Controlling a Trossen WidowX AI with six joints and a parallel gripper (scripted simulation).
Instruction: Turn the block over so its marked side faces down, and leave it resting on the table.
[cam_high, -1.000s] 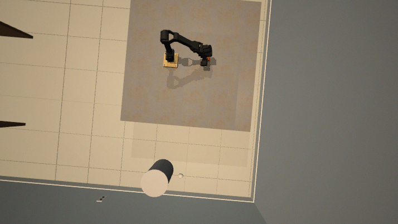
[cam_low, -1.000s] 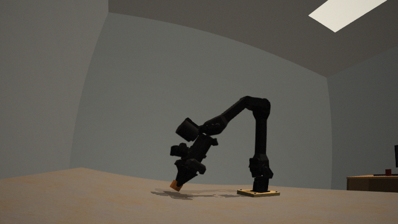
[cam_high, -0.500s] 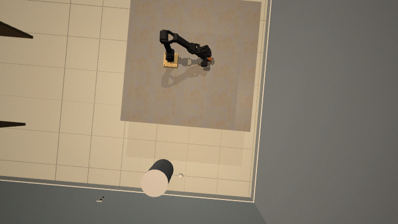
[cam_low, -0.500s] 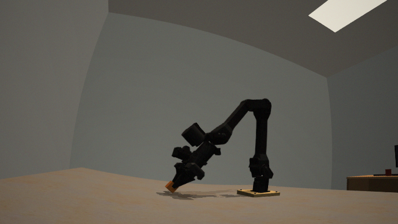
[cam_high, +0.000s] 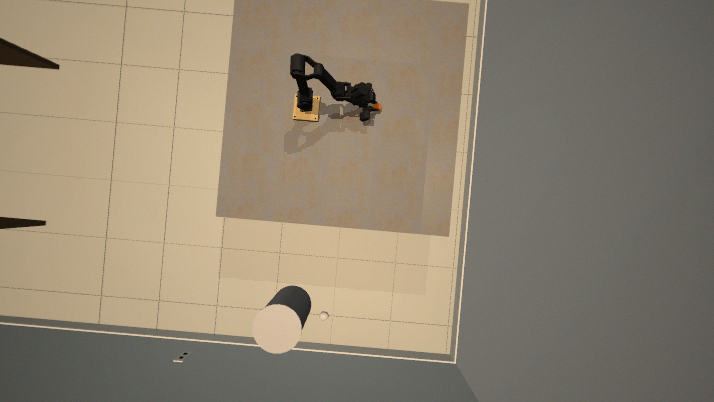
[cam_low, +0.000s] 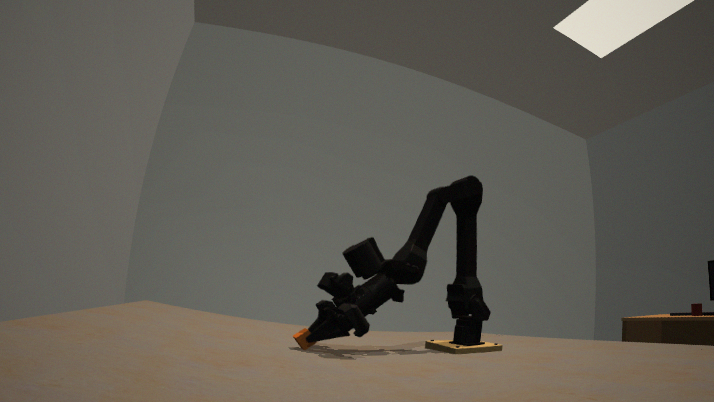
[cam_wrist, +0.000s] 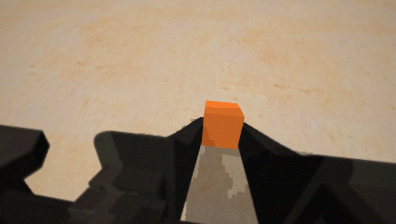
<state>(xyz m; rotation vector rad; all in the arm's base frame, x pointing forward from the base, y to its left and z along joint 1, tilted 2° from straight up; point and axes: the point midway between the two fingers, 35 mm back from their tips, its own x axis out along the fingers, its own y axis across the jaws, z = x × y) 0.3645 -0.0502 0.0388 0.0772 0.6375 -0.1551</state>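
Observation:
The orange block (cam_high: 377, 107) (cam_low: 302, 339) (cam_wrist: 223, 127) is held between the two black fingertips of my gripper (cam_low: 308, 337) (cam_wrist: 220, 123). The gripper is shut on it and slants down and forward, away from the arm's base. In the exterior view the block is tilted, with its lowest corner at or just above the table (cam_high: 325, 185) (cam_low: 200, 365) (cam_wrist: 100, 60); I cannot tell whether it touches. In the wrist view two plain orange faces show, the upper one brighter. I see no mark on them; the finger sides are covered.
The arm's base plate (cam_high: 312, 116) (cam_low: 462, 348) stands on the table behind the gripper. The table's edge (cam_high: 332, 227) shows in the top view. A large white-topped cylinder (cam_high: 277, 329) stands beyond it. A brown desk (cam_low: 660, 329) with a small red object (cam_low: 696, 309) is in the far background.

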